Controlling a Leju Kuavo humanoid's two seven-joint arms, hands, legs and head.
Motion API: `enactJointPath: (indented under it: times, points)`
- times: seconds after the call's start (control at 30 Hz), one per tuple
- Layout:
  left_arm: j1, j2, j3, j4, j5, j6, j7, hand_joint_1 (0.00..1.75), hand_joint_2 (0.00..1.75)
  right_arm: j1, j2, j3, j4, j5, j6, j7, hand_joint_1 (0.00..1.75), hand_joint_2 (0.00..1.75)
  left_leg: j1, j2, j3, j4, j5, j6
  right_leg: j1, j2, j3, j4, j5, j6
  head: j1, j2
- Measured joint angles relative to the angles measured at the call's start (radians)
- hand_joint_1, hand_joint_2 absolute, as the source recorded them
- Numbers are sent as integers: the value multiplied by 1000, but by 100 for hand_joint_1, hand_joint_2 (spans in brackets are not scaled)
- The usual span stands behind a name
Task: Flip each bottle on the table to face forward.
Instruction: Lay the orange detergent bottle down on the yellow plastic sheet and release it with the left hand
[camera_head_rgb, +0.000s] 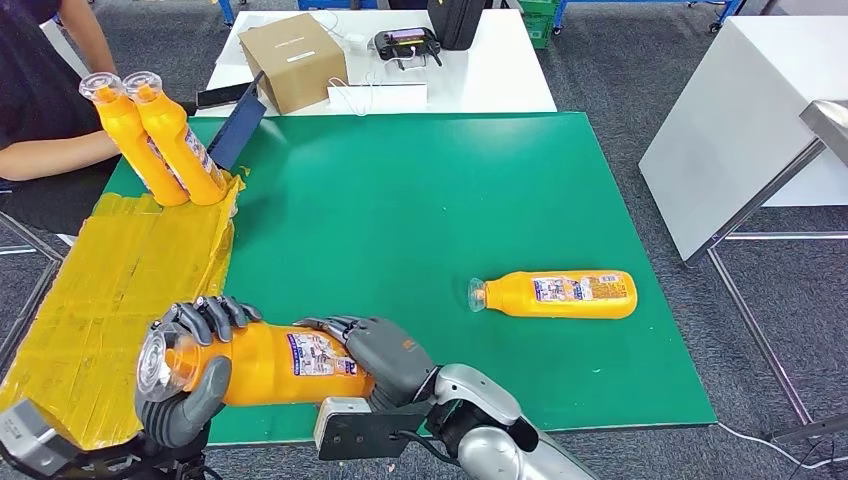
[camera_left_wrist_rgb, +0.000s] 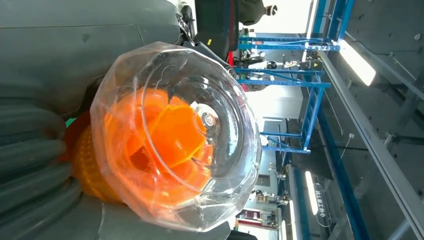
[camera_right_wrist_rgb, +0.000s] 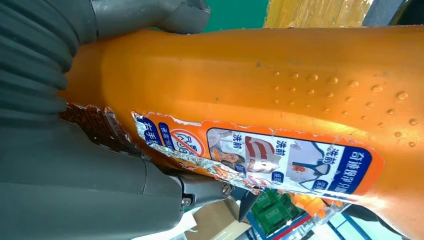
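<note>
An orange bottle (camera_head_rgb: 265, 362) with a clear cap and torn blue label is held sideways above the near edge of the green table (camera_head_rgb: 420, 200). The left hand (camera_head_rgb: 190, 375) wraps its fingers around the neck; the right hand (camera_head_rgb: 385, 350) grips the base. A second bottle (camera_head_rgb: 555, 295) lies on open green to the right, well apart. Two more bottles (camera_head_rgb: 160, 140) lean beside yellow cardboard (camera_head_rgb: 120, 290)

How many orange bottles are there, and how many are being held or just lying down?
Held in the robot's left hand and right hand: 1 orange bottle
Lying free on the green table: 1 bottle
Near the person at the far left: 2 bottles
Total: 4 bottles
</note>
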Motion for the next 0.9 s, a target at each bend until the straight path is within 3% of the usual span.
enactJointPath:
  times: [0.23, 0.37, 0.47, 0.6, 0.73, 0.9]
  points:
    - [3, 1, -6, 0, -12, 1, 0, 175, 175, 18, 0, -8, 3, 12, -13, -4, 175, 175, 0, 0, 0, 0, 0, 0, 0, 0, 0, 0, 0, 0, 0, 0]
    - [4, 2, -10, 0, -21, 6, 0, 175, 175, 26, 0, -13, 3, 30, -27, -3, 2, 175, 0, 0, 0, 0, 0, 0, 0, 0, 0, 0, 0, 0, 0, 0]
    - [7, 4, -10, 0, -64, 31, -6, 175, 175, 47, -9, -28, -5, 64, -54, 12, 0, 175, 0, 0, 0, 0, 0, 0, 0, 0, 0, 0, 0, 0, 0, 0]
    - [25, 8, 7, 0, -202, 104, -44, 175, 175, 100, -57, -87, -55, 117, -107, 21, 0, 0, 0, -2, -1, 0, 0, 0, 0, -1, 0, 0, 0, 0, 0, 0]
    - [31, 9, 53, 0, -392, 207, -84, 175, 175, 176, -95, -168, -145, 199, -156, 10, 0, 0, -1, -2, -1, 0, 0, 0, 0, -1, -1, 0, 0, 0, 0, 0]
    - [31, 9, 94, 0, -426, 228, -91, 175, 175, 223, -120, -227, -219, 217, -163, 10, 0, 0, 0, -2, -1, 0, 0, 0, 0, -1, -1, 0, 0, 0, 0, 0]
